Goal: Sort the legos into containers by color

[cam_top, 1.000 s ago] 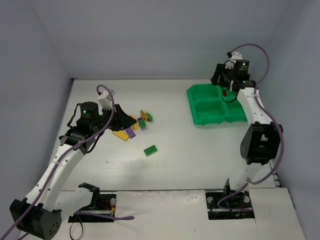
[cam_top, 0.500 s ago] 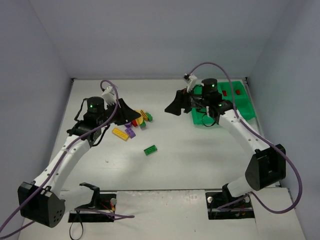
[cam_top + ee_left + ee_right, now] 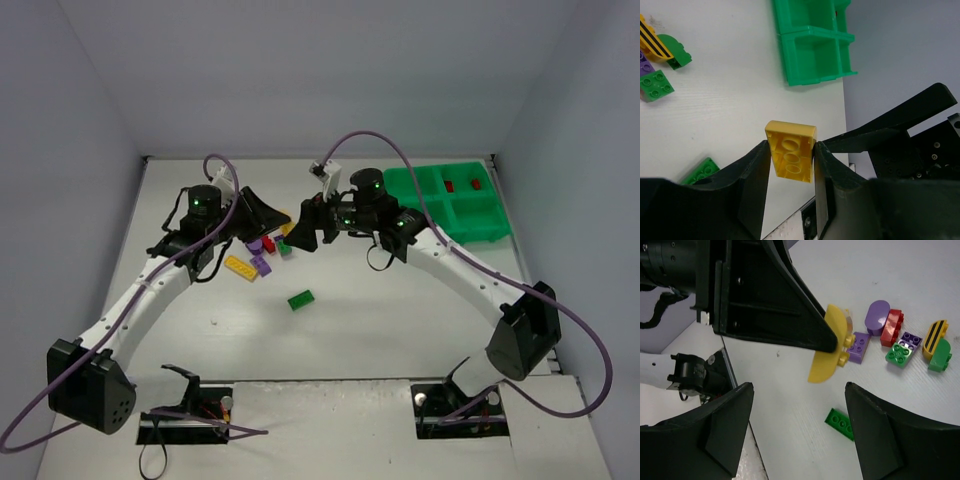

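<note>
Left hand (image 3: 790, 164) around yellow brick (image 3: 791, 146)

Both arms reach far and inward from their near bases, the left arm (image 3: 150, 290) bending in from the left and the right arm (image 3: 470, 275) arching over from the right, their grippers facing each other close together. The left gripper (image 3: 790, 150) is clamped on a yellow brick (image 3: 790, 161). The right gripper (image 3: 797, 390) has its fingers spread wide.

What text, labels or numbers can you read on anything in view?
None readable in any view.
The yellow brick in the left gripper and the tray show no print.
The striped brick bears only black stripes, no characters.
</note>
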`<action>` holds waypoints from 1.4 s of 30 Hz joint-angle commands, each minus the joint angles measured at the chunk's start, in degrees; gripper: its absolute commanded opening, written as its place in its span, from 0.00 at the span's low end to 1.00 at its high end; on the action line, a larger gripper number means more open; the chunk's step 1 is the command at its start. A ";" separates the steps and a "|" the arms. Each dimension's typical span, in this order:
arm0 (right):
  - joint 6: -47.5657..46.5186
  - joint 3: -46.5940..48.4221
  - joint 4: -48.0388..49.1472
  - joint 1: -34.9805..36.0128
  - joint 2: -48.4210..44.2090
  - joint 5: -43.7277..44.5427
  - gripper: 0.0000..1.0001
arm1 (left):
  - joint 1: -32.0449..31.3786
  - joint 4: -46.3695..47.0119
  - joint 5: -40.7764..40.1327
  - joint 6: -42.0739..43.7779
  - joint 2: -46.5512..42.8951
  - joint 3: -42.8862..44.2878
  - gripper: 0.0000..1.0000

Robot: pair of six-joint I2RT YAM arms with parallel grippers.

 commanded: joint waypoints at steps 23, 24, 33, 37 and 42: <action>-4.16 11.07 -1.75 4.78 7.67 19.08 0.53 | -1.35 0.97 -2.04 -3.90 0.23 4.47 0.08; -4.16 10.99 -1.66 4.78 7.59 18.99 0.50 | -1.26 0.96 -2.04 -3.82 0.40 4.56 0.08; -5.30 11.25 -1.66 4.96 7.67 20.22 0.00 | -1.26 1.05 -0.99 -3.73 0.93 4.92 0.10; -6.53 10.64 -2.18 4.69 7.23 23.03 0.00 | -1.26 -1.22 -1.42 -2.15 0.76 5.70 0.51; -7.06 8.53 -2.89 -0.22 6.88 24.18 0.00 | -1.08 -9.48 -7.57 4.52 -1.35 7.72 0.79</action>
